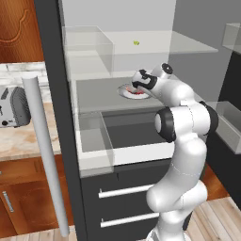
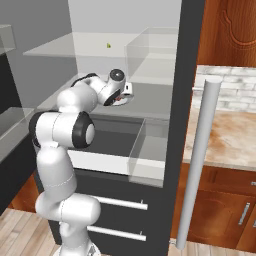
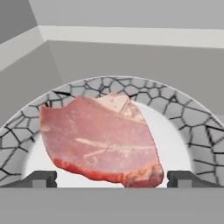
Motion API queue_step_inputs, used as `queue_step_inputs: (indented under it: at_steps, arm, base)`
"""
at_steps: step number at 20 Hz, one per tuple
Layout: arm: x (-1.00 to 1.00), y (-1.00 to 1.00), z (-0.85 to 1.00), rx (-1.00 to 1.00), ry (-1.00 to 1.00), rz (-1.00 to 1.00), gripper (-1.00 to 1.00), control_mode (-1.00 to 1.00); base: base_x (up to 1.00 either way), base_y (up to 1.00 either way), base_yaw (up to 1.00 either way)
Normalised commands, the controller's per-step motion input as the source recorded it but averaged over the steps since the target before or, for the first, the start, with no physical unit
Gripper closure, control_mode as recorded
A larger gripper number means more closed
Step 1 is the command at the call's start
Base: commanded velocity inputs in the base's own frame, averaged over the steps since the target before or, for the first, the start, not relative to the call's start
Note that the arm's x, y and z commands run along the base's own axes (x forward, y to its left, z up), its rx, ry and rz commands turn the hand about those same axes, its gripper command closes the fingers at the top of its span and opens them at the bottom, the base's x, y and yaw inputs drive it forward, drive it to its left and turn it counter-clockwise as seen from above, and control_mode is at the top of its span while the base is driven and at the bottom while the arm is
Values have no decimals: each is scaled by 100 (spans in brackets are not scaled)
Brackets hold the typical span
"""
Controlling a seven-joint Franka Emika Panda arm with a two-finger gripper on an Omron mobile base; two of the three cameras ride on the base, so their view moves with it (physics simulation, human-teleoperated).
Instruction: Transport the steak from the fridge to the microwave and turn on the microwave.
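- The steak (image 3: 98, 138) lies flat on a plate (image 3: 192, 120) on the fridge (image 1: 59, 117) shelf.
- My gripper (image 3: 111, 178) hangs over it, spread wide, holding nothing.
- It looks soft, floppy, slick: I'd pinch across the near edge.

- In the base views the hand covers most of the steak (image 1: 136, 93); only a red sliver shows beside it.
- The plate (image 3: 183, 118) runs past both side edges of the hand view, and its near rim is cut off beneath the fingertips (image 3: 41, 178).
- A small yellow-green thing (image 1: 136, 43) on the shelf above the hand is too small to identify.
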Motion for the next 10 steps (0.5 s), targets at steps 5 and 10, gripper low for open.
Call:
queue_step_inputs:
  at_steps: [5,10]
  arm:
    - [11,-4,-2,0,0,0,-100,-100]
    - [11,-3,-3,0,0,0,-100,-100]
  base:
    - [0,0,0]
    - [0,0,0]
